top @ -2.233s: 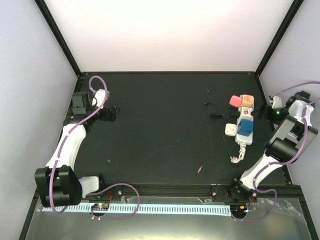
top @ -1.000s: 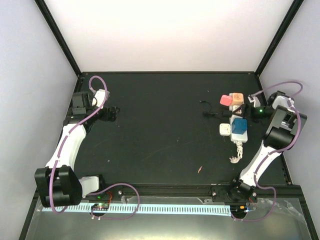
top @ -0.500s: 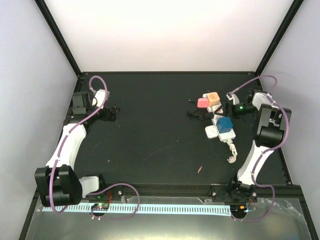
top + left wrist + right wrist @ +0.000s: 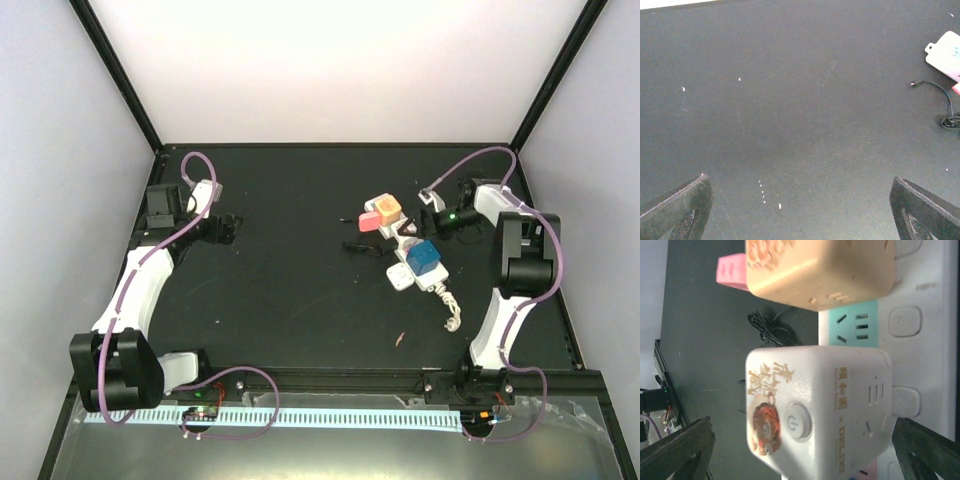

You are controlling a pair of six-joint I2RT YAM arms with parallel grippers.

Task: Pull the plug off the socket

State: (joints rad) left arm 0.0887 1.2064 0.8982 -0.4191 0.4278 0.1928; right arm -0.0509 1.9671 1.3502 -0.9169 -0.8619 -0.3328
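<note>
The socket (image 4: 437,281), a long white power strip, lies slanted right of the table's middle, with its bundled cord (image 4: 452,318) trailing toward me. Cube plugs stand in it: orange (image 4: 387,208), pink (image 4: 368,220) and blue (image 4: 425,258). My right gripper (image 4: 420,228) reaches in from the right, at the strip's middle. In the right wrist view, a white cube plug (image 4: 815,405) sits between the wide-apart jaws of my right gripper (image 4: 802,421), on the socket (image 4: 925,340) below the orange cube (image 4: 820,270). My left gripper (image 4: 228,228) (image 4: 800,179) hangs open over bare mat at far left.
A thin black cable (image 4: 360,245) (image 4: 940,102) lies just left of the socket. A small white adapter (image 4: 398,277) sits against the strip's near side. A tiny pale scrap (image 4: 400,338) lies near the front edge. Black frame posts rise at the back corners.
My right arm has swung left from the table's right edge. The socket with its plugs has slid left and turned with it. My left arm has not moved.
</note>
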